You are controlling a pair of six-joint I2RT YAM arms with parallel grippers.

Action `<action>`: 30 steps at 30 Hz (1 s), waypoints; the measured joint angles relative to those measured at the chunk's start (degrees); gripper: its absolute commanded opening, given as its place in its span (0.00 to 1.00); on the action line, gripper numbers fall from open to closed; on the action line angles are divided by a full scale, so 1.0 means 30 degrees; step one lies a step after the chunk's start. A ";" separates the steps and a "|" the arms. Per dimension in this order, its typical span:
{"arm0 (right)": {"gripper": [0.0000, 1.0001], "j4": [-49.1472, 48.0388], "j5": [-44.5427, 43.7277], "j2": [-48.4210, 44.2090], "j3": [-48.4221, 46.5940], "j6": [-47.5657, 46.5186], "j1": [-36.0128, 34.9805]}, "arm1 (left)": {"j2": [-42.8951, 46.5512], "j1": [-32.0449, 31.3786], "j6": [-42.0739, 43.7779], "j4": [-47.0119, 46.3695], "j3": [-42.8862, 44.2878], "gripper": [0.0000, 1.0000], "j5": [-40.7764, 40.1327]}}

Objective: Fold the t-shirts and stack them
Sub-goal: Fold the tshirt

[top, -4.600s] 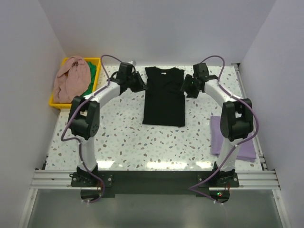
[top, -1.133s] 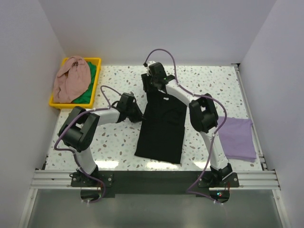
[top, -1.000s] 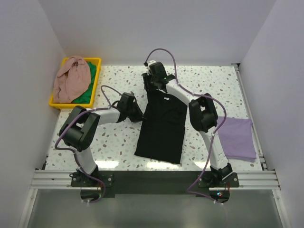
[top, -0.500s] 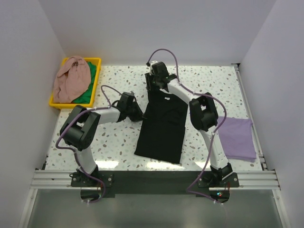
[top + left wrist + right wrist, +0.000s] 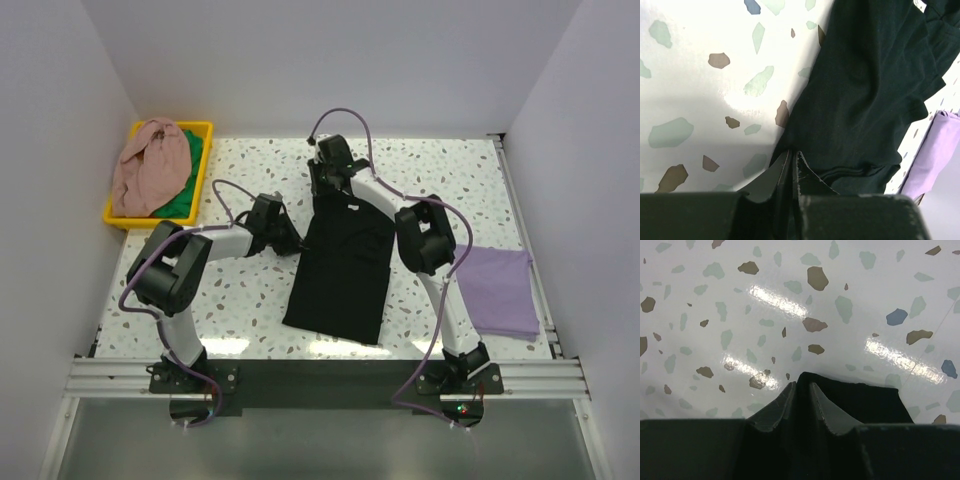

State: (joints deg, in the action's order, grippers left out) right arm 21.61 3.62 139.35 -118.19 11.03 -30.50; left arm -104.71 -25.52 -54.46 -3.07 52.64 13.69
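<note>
Left claw (image 5: 792, 154) pinches the black t-shirt (image 5: 340, 280) at its left edge, right claw (image 5: 801, 385) clamps its far end; the shirt lies lengthwise on the bench (image 5: 240, 305). The left should stay put while the right brings the far end over, cloth taut, folding evenly.

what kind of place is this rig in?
Probably a lab robot cell, not a home: plain white walls box in a speckled tabletop, an aluminium rail runs along the near edge, and laundry sits in a yellow bin.
</note>
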 measured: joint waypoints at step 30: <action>0.05 -0.0466 -0.1552 -0.3432 0.3803 0.2455 0.1464 | -0.0138 0.0087 -0.0525 -0.0583 -0.0160 0.00 0.0022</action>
State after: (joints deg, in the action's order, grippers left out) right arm 20.21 -1.04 129.05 -106.78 18.39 -26.11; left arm -105.12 -25.26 -56.03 -4.82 52.16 13.76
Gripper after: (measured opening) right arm 0.072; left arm 0.025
